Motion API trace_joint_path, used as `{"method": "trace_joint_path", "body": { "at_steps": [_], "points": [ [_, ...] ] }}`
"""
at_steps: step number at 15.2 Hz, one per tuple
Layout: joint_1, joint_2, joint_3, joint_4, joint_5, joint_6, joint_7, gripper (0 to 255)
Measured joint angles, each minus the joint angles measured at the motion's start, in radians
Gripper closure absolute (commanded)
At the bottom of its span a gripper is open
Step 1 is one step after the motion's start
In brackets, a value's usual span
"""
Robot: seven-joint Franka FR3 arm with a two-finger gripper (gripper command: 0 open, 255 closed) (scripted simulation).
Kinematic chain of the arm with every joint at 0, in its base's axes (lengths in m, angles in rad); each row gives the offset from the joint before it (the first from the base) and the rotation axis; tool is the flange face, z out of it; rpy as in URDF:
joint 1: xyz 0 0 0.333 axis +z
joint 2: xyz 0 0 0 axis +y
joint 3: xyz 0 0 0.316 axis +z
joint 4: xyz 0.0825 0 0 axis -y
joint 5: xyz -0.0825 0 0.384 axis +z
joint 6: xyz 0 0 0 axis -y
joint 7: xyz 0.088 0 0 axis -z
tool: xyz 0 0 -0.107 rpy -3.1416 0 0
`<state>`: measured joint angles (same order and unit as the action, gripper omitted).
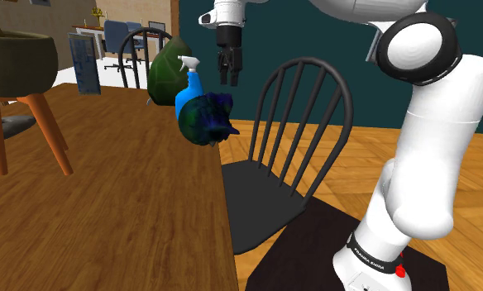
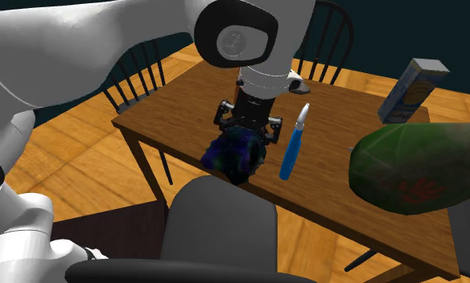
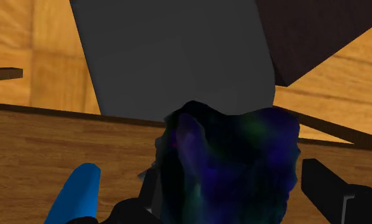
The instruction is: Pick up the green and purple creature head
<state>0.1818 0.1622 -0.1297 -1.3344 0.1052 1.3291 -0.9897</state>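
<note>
Brown wood-grain table [image 1: 107,207] bearing, at its edge beside the dark grey spindle-back chair [image 1: 269,198], the lumpy dark blue, green and purple creature head [image 1: 207,118], its features too murky to read. A dark green rounded object [image 1: 167,70] and a blue spray bottle with white trigger [image 1: 188,85] sit at the head's 11 o'clock, the bottle's base hidden behind it. The all-black two-finger gripper [image 1: 231,80] hangs at its 12 o'clock, fingers [image 3: 334,191] spread either side and not clasping it, one partly masked by the head.
</note>
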Motion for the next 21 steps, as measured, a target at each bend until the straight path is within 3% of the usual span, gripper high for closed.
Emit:
{"method": "trace_joint_path", "body": {
  "at_steps": [3,9,10,21],
  "points": [
    [-0.002,0.074,0.007,0.081,0.01,-0.026,-0.051,0],
    [0.002,0.052,0.01,-0.025,0.006,0.056,-0.063,0],
    [0.003,0.051,0.01,-0.032,0.006,0.062,-0.063,255],
    [0.003,0.053,0.01,-0.028,0.006,0.06,-0.062,255]
  ]
}}
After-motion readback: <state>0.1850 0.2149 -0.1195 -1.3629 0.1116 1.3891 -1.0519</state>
